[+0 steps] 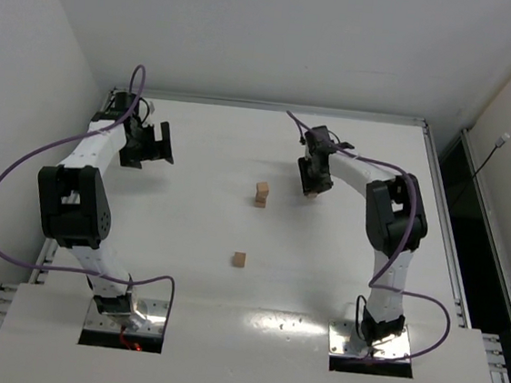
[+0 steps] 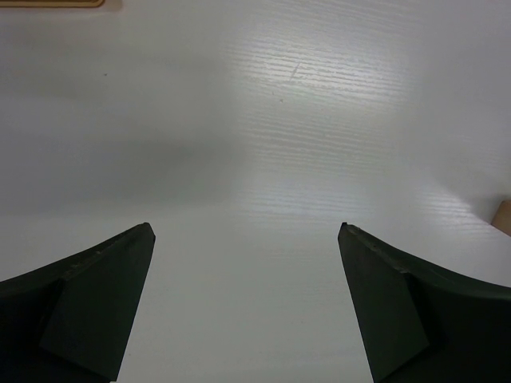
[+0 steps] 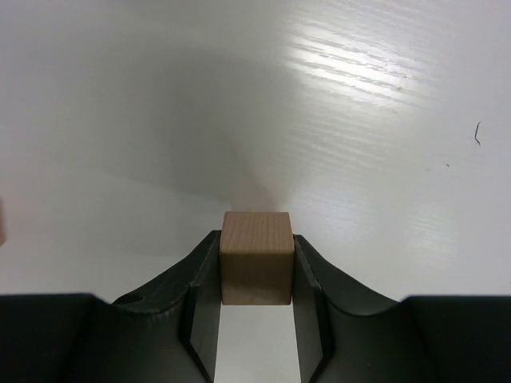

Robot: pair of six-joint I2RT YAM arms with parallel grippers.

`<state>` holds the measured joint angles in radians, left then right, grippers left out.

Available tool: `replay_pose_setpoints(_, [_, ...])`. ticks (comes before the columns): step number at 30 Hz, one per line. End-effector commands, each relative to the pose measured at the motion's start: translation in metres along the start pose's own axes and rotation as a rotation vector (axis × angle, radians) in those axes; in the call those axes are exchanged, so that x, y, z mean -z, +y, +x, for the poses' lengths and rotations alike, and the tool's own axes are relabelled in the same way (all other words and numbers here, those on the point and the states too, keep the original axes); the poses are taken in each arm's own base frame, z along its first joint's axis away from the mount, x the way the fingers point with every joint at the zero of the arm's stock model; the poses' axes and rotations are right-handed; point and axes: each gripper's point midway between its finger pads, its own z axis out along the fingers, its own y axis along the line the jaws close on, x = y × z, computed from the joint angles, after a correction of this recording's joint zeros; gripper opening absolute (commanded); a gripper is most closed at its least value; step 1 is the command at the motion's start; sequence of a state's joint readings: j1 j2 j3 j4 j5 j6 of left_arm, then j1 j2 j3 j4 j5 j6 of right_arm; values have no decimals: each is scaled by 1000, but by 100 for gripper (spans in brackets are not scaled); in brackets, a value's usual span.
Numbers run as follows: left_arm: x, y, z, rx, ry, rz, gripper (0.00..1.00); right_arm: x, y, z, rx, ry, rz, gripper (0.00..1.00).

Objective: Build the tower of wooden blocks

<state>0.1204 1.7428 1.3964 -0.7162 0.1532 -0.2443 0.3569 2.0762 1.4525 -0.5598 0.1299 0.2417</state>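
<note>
Nearest my bases, a loose block sits alone on the table, about midway between my two arms and well apart from everything else.

Farther out is the tower. From above it looks two blocks high and one block wide, standing upright near the middle of the table.

Just right of it, and a touch farther, is my right claw. Its jaws are clamped on the held block, one finger flat against each side face, with the block squared up between the tips. I cannot tell whether that block rests on the table or hangs just above it.

This is the relation that counts: the tower lies to the left of my right claw and slightly nearer, close but not touching. A block has no long axis to line up, so I judge the coming move needs a lift above the tower's top, a short carry left, and a level set-down. The risk is clipping the top block with a finger on the way in.

Far left, my left claw hangs with its jaws wide apart and nothing between them. It is well apart from the tower, so my right arm is clearly the nearer one.
</note>
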Motion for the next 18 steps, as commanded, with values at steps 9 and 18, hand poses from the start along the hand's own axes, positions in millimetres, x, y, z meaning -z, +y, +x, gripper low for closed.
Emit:
replay_pose_setpoints(9, [9, -3, -4, -23, -28, 47, 100, 137, 55, -68, 475, -122, -464, 0])
replay_pose_setpoints(18, [11, -5, -8, -26, -46, 49, 100, 159, 82, -89, 731, -208, -524, 0])
